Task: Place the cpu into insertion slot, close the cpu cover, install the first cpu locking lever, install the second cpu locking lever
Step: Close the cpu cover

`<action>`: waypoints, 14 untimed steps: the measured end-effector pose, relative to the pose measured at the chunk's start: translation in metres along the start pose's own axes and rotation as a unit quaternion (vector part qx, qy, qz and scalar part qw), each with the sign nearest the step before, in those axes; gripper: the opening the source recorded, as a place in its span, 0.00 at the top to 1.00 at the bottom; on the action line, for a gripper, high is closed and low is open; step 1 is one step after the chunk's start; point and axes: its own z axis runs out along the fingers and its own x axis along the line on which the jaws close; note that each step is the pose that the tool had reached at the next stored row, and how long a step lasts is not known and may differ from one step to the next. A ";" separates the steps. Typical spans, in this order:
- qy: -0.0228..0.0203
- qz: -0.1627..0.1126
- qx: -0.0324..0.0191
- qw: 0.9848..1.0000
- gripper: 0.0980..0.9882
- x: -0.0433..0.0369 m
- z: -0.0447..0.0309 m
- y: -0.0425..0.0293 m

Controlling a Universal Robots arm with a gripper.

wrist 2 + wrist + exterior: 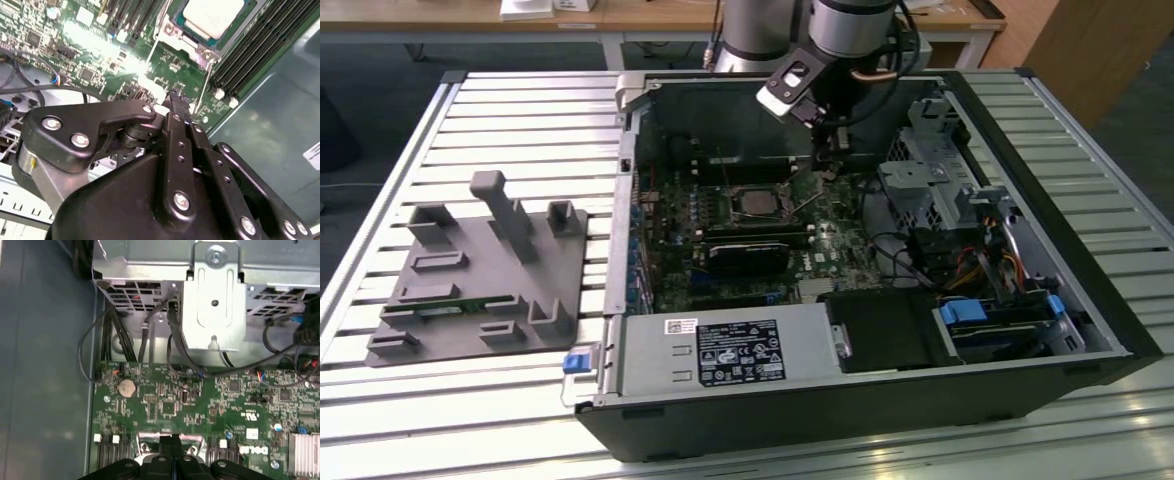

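With the cpu (pixel 212 17) seated beneath the cpu cover (pixel 175 31), lever installation is judged underway; fine alignment is needed by the clenched end effector (pixel 173 96) beside the lever (pixel 202 85).

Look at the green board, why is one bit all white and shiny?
In the second wrist view, light glares off the motherboard near the gripper, washing a patch white. In the first wrist view the light is even, though the case wall is dim. In the exterior view the motherboard sits darker than the slatted table.
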 end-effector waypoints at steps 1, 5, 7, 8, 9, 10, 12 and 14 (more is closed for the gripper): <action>0.000 0.000 0.000 1.000 0.99 0.0002 0.0006 0.0016; -0.001 0.000 0.002 1.000 0.99 0.0004 0.0030 0.0097; -0.002 0.000 0.003 1.000 0.99 0.0005 0.0038 0.0121; -0.002 0.000 0.003 1.000 0.99 0.0005 0.0040 0.0132; -0.002 0.000 0.003 1.000 0.99 0.0006 0.0043 0.0142; -0.002 0.000 0.003 1.000 0.99 0.0006 0.0045 0.0156; -0.002 0.000 0.003 1.000 0.99 0.0007 0.0051 0.0181; -0.002 0.000 0.003 1.000 0.99 0.0006 0.0057 0.0203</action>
